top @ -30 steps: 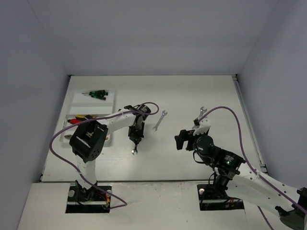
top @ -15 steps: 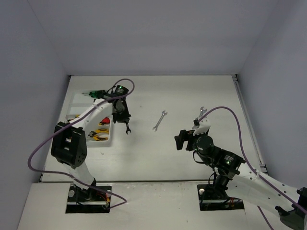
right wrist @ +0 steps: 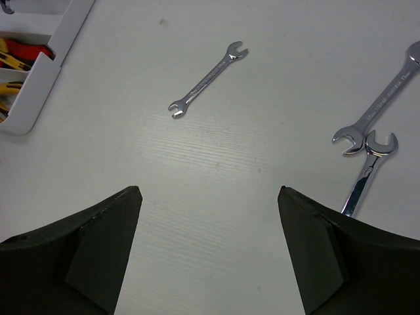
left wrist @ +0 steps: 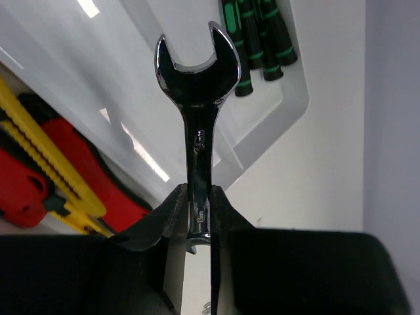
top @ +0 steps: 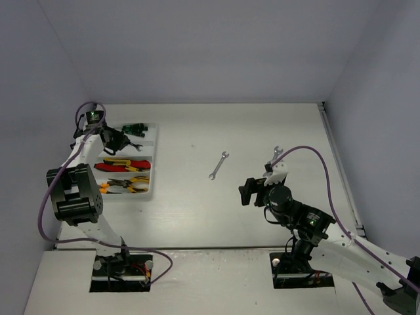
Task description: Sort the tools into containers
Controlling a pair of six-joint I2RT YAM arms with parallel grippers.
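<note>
The slim silver open-end wrench (left wrist: 197, 125) is stiff steel, light but slick, and the middle of its shank gives the surest hold. The left claw (left wrist: 197, 203) is clamped low on that shank, over the white plastic organiser tray (left wrist: 289, 108) at the top view's upper left, beside the black-green screwdrivers (left wrist: 259, 39). Half a second earlier it hung just right of the tray. The right claw (right wrist: 209, 197) stands apart, unmoved.

Left claw (top: 121, 140) hangs over the white tray (top: 153, 177); one wrench (top: 219, 165) lies well apart.
</note>
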